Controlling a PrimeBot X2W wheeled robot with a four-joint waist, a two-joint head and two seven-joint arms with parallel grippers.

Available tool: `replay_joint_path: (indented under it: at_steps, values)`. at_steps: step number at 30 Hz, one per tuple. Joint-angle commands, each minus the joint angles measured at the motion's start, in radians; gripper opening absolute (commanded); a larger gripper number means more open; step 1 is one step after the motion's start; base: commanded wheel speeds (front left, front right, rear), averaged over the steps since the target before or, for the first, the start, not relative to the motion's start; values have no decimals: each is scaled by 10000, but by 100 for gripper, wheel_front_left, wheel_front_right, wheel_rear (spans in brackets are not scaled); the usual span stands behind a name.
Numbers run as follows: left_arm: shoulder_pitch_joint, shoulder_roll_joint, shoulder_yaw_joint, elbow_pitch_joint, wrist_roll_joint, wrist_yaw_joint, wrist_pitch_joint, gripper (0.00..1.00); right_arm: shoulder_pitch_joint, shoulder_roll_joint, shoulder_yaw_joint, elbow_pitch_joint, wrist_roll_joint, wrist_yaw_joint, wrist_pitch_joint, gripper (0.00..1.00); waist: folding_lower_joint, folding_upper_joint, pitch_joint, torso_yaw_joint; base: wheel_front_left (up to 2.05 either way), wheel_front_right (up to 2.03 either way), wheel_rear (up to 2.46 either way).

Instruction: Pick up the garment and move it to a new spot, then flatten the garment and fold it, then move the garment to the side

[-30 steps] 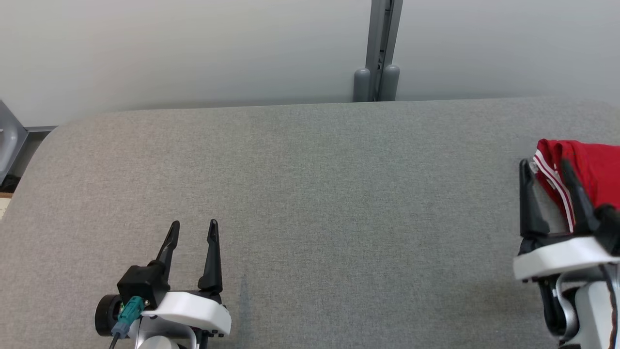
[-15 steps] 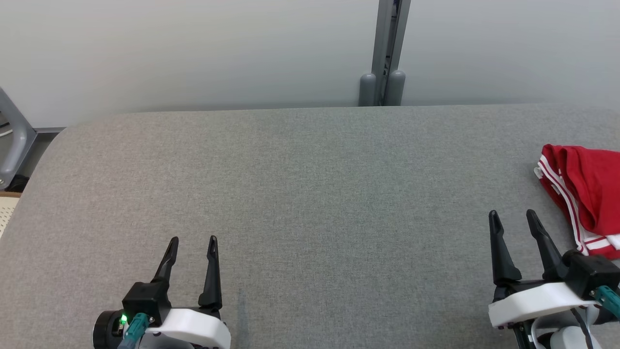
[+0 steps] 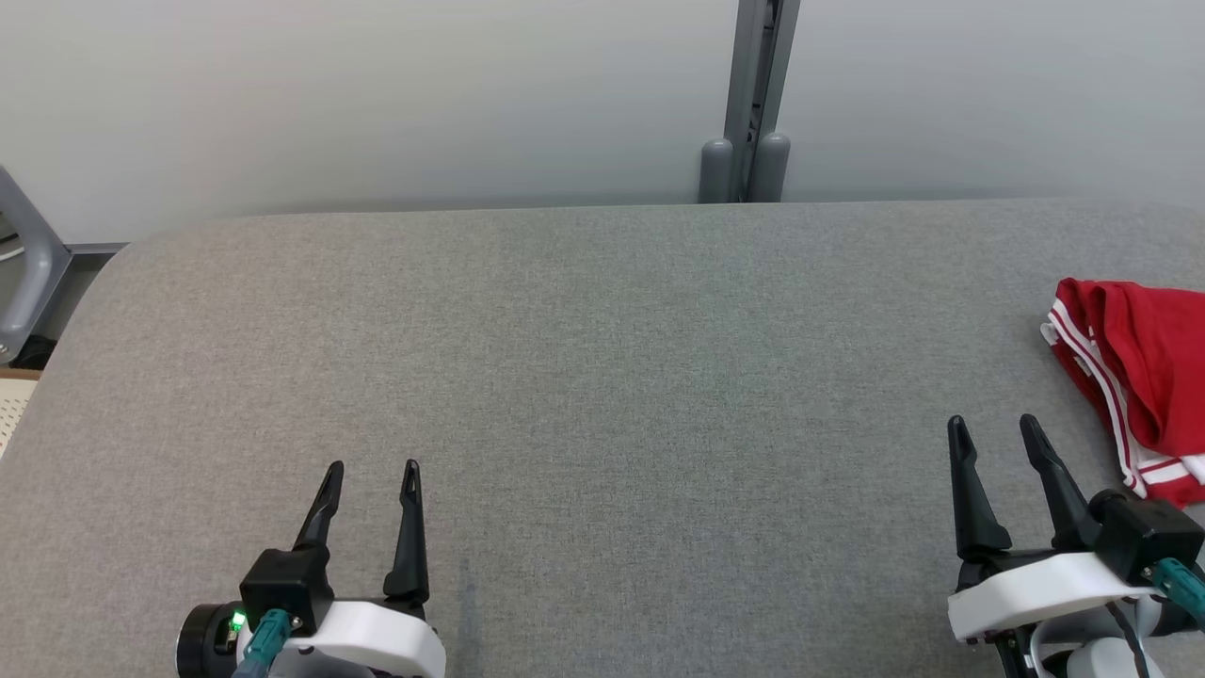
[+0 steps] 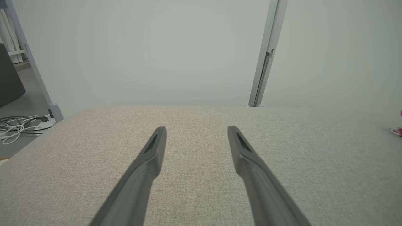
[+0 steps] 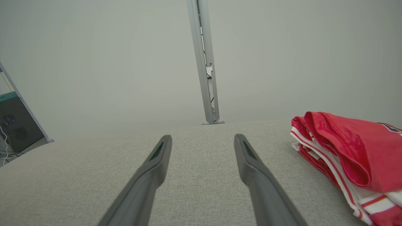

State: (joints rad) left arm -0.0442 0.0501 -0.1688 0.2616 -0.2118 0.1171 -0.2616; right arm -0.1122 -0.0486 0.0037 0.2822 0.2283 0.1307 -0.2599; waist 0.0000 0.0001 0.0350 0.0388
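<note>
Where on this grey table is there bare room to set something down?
Free: the wide table stretch between the left tool and right tool, back to the post. Crowded: the right edge, where the red garment lies.

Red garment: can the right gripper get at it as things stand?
Probably yes. The right gripper is open and sits beside the garment, with bare table between them; nothing blocks the way.

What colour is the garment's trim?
White stripes on the red garment; the right wrist view shows it best.
</note>
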Motion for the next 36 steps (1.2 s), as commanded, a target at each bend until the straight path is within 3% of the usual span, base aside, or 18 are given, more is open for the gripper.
replay_joint_path:
  at_steps: [1, 4, 5, 8, 36]
  values:
    - [-2, 55, 25, 30, 60, 41, -43, 100, 5, -51, -28, 47, -39, 2, -61, 100, 0, -1, 5, -1, 0, 0, 0]
    - [-30, 60, 23, 70, 105, 43, -43, 100, -19, -51, -46, 82, -30, 2, -65, 100, 0, -1, 18, 1, 0, 0, 0]
    - [9, 0, 0, 81, -1, -17, 7, 0, 2, 4, -6, 85, 16, 0, 4, 0, 0, -1, 18, 1, 0, 0, 0]
    - [233, -53, -46, 431, -83, -29, 77, 0, 253, 116, 20, 434, 84, 0, 67, 0, 0, -1, 18, 0, 0, 0, 0]
    - [-103, -7, 900, 219, -4759, -854, 1285, 0, 151, 59, -387, 137, 4681, 0, 1296, 0, 0, -1, -55, -84, 0, 0, 0]
